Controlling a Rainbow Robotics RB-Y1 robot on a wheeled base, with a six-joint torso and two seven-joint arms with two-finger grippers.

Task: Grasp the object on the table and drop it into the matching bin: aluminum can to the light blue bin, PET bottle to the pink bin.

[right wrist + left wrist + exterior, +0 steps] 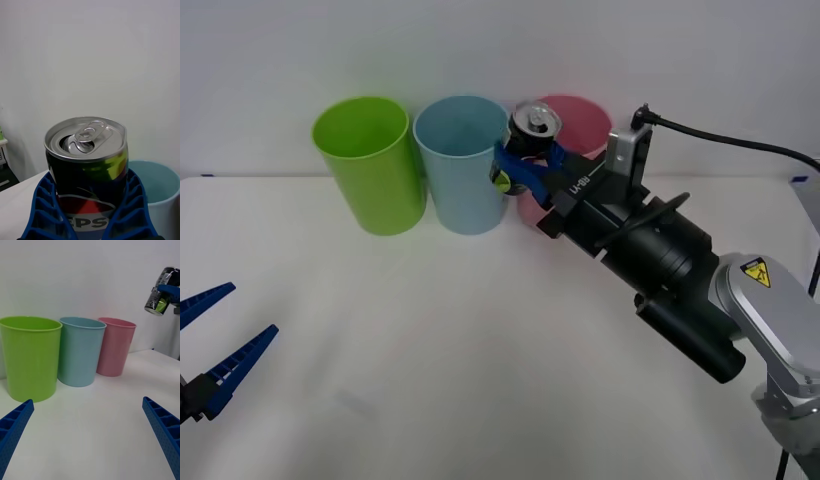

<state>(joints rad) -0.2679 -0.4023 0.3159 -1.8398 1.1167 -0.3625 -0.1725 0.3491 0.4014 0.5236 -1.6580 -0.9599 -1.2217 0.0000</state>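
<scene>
Lab: bare white table, wall

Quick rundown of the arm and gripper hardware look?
Right gripper: blue ribbed fingers on a black body with white lettering, a silver camera bracket on top fed by a black cable. Its arm is a black cylinder, then a grey joint with a yellow warning triangle. Left gripper: the same blue ribbed fingers.

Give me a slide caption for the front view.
Right gripper holds the aluminum can raised by the light blue bin; left gripper waits open.
</scene>
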